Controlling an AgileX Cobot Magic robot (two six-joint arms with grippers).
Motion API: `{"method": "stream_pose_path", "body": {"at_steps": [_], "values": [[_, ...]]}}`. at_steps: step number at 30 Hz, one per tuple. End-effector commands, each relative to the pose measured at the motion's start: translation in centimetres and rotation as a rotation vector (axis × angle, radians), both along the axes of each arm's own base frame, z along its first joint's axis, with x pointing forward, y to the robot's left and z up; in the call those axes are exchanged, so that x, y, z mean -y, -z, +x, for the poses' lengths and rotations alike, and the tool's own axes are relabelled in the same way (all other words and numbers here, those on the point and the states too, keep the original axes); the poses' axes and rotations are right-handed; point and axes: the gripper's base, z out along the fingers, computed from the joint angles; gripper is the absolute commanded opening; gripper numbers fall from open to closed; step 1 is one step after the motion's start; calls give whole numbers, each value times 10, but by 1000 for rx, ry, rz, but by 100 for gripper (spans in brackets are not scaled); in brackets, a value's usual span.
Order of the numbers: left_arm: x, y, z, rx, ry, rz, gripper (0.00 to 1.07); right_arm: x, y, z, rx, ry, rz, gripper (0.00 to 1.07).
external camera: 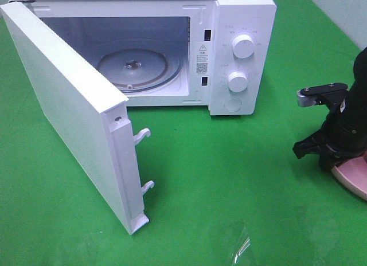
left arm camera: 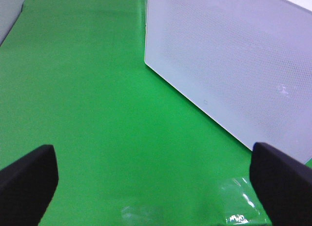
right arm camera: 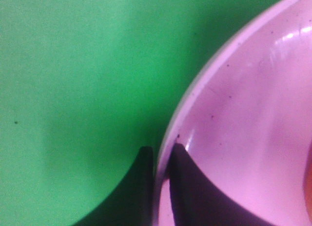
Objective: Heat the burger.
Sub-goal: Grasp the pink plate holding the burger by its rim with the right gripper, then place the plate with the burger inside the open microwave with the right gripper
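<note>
My right jaws clamp the pink plate (external camera: 351, 175) rim at the frame's lower right; my left jaws stand released.

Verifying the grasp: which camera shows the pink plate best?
Right wrist: the pink plate fills half the frame, its rim pinched in the right gripper. Exterior high shows only a sliver of pink plate at the right edge, under the arm. Left wrist shows none of it.

Test bench: microwave (external camera: 241, 48) on green cloth (external camera: 229, 191)
</note>
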Motion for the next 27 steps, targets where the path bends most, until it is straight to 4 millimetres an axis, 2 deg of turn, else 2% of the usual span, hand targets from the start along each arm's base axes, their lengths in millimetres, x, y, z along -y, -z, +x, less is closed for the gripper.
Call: {"method": "stream_pose_path", "body": {"at_steps": [1, 8, 27], "values": [[1, 0, -2, 18, -1, -10, 101, 2, 3, -7, -41, 16, -13, 0], [1, 0, -2, 18, -1, -10, 101, 7, -5, -10, -35, 51, -62, 0], [1, 0, -2, 18, -1, -10, 101, -24, -15, -20, -47, -28, -210, 0]]}}
